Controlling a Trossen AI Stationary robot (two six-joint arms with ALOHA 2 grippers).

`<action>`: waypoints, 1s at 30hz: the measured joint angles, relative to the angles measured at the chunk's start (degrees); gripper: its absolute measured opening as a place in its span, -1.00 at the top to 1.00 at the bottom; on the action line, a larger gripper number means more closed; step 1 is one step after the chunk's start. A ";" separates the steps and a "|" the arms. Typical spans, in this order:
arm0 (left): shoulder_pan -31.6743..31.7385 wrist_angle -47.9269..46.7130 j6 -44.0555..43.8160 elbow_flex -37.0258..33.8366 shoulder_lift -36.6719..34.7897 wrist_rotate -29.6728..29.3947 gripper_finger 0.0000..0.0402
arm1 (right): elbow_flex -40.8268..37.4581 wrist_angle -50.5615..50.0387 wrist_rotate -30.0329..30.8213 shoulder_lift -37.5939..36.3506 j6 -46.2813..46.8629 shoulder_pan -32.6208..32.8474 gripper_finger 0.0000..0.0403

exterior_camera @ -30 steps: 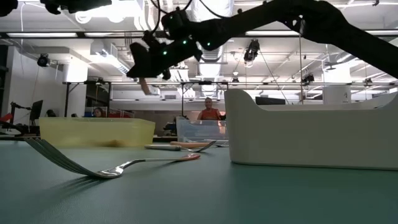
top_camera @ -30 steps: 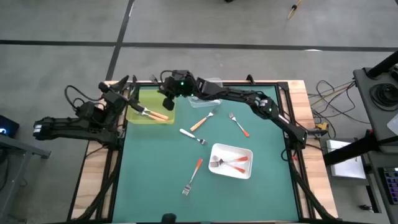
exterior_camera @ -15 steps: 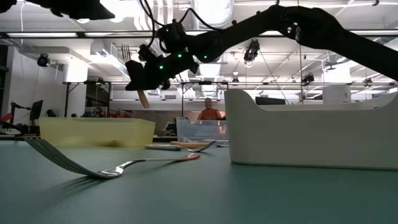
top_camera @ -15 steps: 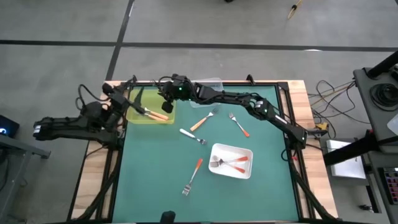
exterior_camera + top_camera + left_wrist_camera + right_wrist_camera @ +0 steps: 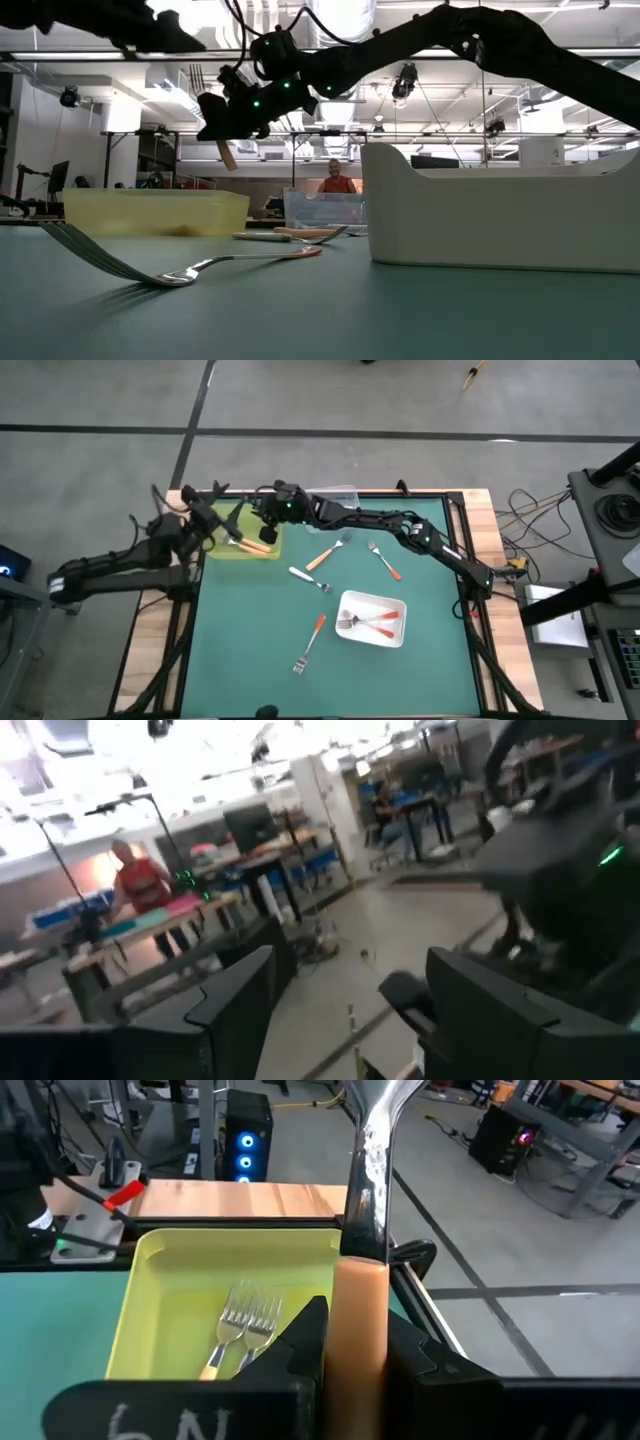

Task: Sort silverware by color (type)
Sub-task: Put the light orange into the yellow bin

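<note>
My right gripper (image 5: pixel 264 512) hangs over the yellow tray (image 5: pixel 222 547) at the table's far left, shut on a tan-handled fork (image 5: pixel 360 1295). Two orange-handled forks (image 5: pixel 250 543) lie in that tray. Loose on the green mat lie a tan-handled fork (image 5: pixel 325 555), a red-orange one (image 5: pixel 385 562), a white one (image 5: pixel 310 578) and another red-orange one (image 5: pixel 310 640). Two red-orange forks lie in the white tray (image 5: pixel 392 603). My left gripper (image 5: pixel 212 512) stands open in the air by the yellow tray's far left corner, holding nothing. My right gripper pinches the fork's tan handle (image 5: pixel 360 1315) between its two fingers (image 5: pixel 306 1342). The fingers come nearly level from the table's right and lie across the fork. The fork is lifted clear above the yellow tray, nearly upright, metal end up, its handle end (image 5: pixel 228 156) hanging below the fingers.
A clear container (image 5: pixel 335 493) stands at the far edge behind my right arm. The mat's near left part holds nothing but one fork. People and desks show in the room beyond the table.
My left gripper has swung toward the table's right, closer to the yellow tray, and has rolled a little, staying open. My right gripper has sunk slightly over the yellow tray, the fork still in its hold.
</note>
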 joint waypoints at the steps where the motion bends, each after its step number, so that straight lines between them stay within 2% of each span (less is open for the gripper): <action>1: 2.33 -0.30 -0.86 -0.07 0.91 2.87 -0.20 | 0.01 0.02 0.00 -0.02 -0.21 0.13 0.82; 4: 8.41 -0.39 -3.16 -0.16 3.68 13.49 -0.20 | 0.56 -0.12 0.03 -0.02 -0.35 0.44 0.82; 6: 11.47 0.35 -4.48 -0.16 5.27 17.05 -0.20 | 1.02 -0.25 0.05 -0.13 -0.74 0.52 0.82; 11: 15.08 0.13 -4.98 -0.19 8.47 17.58 -0.14 | 1.37 -0.36 1.61 -0.22 -1.40 0.41 0.82; 17: 15.35 1.10 -4.61 -0.19 9.62 17.86 0.04 | 1.50 -0.73 2.11 -0.22 -2.17 0.41 0.82; 21: 15.38 1.08 -4.61 -0.19 9.06 16.98 0.31 | 1.50 -0.91 3.05 -0.22 -3.06 0.41 0.82; 26: 15.38 1.05 -4.76 -0.19 8.30 15.44 0.88 | 1.50 -1.04 3.27 -0.22 -3.56 0.37 0.82; 30: 15.49 1.71 -5.83 -0.18 7.40 13.85 0.97 | 1.50 -1.08 3.78 -0.28 -2.83 0.33 0.61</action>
